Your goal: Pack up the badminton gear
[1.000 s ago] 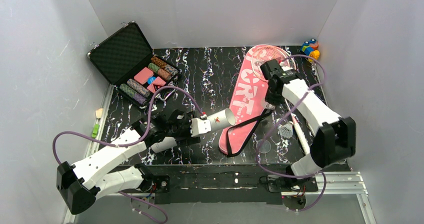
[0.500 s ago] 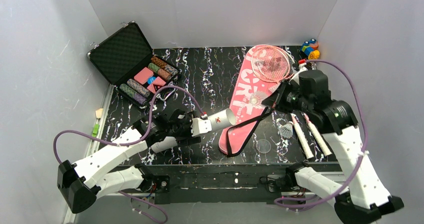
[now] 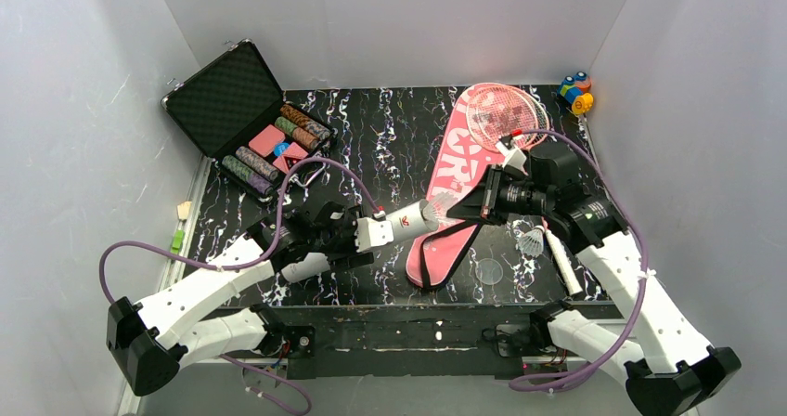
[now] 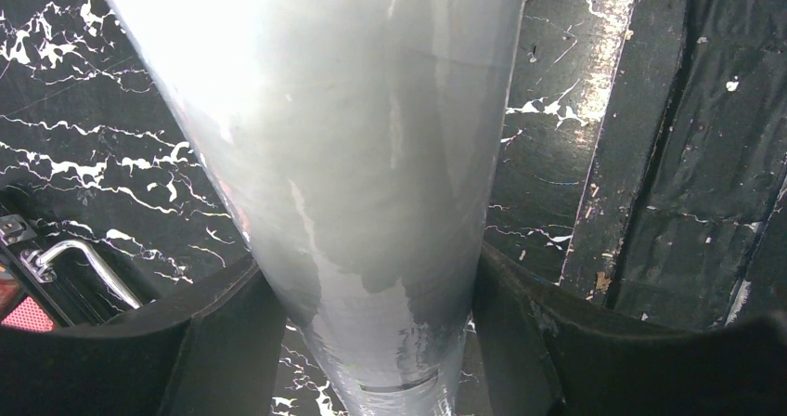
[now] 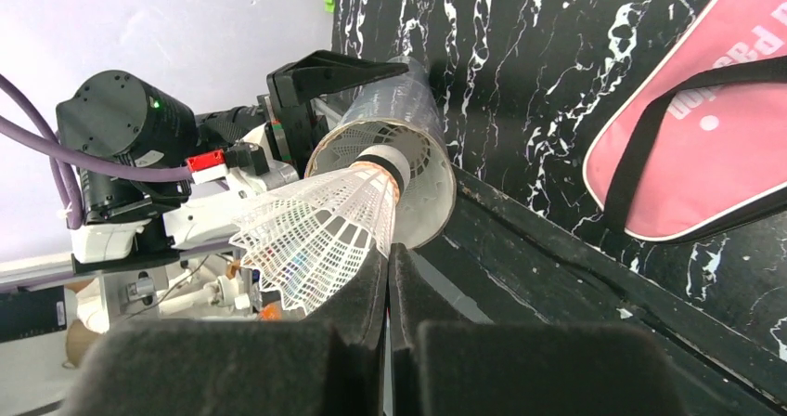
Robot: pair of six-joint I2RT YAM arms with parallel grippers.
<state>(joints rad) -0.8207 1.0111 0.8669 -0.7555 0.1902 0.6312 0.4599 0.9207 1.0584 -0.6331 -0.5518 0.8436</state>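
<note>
The right gripper is clamped on the skirt of a white net-skirted shuttlecock, whose cork nose is held at the open mouth of a long translucent white tube. The tube is pinched by the left gripper over the black marbled table. A pink "SPORT" racket cover is seen just beyond.

White shuttlecock cork-first at mouth of tilted white tube; pink cover flat nearby

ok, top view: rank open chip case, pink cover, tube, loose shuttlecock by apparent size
1-2. chip case and pink cover: too close to rank.
3. tube, held up nearer the camera, so unsure.
4. loose shuttlecock.
</note>
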